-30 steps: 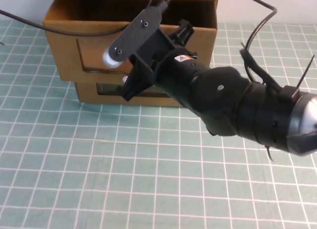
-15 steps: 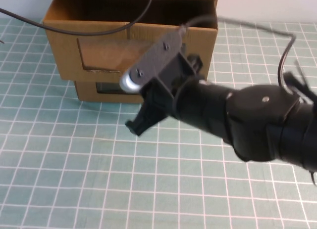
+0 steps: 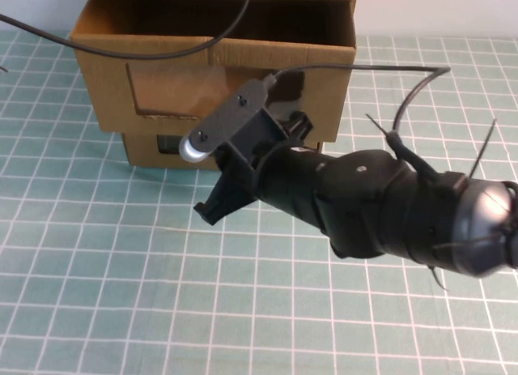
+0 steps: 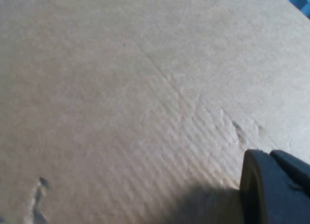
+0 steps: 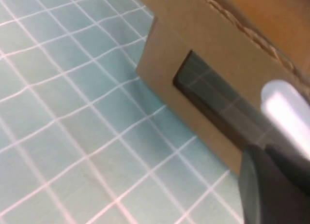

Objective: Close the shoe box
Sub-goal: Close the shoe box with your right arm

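Note:
The shoe box (image 3: 162,83) is the upper of two stacked brown cardboard boxes at the back of the mat. Its windowed drawer front stands pulled out toward me. Its white pull tab is hidden behind my right arm. My right gripper (image 3: 212,206) hangs over the mat just in front of the lower box and touches neither box. In the right wrist view, one dark finger (image 5: 271,190) shows near the lower box's window (image 5: 213,108). My left gripper (image 4: 276,190) is close against plain cardboard (image 4: 121,88) and is out of the high view.
The twin cardboard box (image 3: 150,152) lies under the shoe box, its front set further back than the pulled-out drawer. My right arm (image 3: 380,205) crosses the right half of the green grid mat (image 3: 97,270). A black cable (image 3: 121,47) runs over the open drawer.
My right gripper has drawn back from the box fronts toward me and dropped lower over the mat. The drawer front has not moved.

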`<state>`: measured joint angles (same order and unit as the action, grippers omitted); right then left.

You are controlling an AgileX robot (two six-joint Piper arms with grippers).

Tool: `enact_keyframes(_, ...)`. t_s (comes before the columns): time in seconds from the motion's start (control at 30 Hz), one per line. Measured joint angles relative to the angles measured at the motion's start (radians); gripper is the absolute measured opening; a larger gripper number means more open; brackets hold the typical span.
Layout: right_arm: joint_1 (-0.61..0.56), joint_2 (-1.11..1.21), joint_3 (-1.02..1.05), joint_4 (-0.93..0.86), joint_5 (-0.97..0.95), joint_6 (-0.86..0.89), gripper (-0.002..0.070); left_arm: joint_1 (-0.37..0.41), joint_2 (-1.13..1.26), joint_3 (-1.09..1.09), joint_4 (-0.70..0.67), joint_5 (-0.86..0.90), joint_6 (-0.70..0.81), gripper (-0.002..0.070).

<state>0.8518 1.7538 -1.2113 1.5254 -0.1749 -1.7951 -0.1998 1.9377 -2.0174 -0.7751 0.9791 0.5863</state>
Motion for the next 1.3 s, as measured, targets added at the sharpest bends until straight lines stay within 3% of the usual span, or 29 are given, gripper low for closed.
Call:
enact_keyframes(0.3,-0.010,0.071,-0.103,-0.071,-0.076,-0.002,-0.0014,0.000,0.000,0.000,0.001,0.003,0.000,-0.0005)
enact_keyframes(0.63,-0.114,0.115,-0.219,-0.082,-0.017,-0.002,-0.0014,0.000,0.000,-0.001,0.001,0.004,0.000,-0.0005)
enact_keyframes(1.3,-0.119,0.087,-0.160,-0.061,0.185,-0.003,-0.0014,0.000,0.000,-0.001,0.002,0.004,0.000,-0.0005)
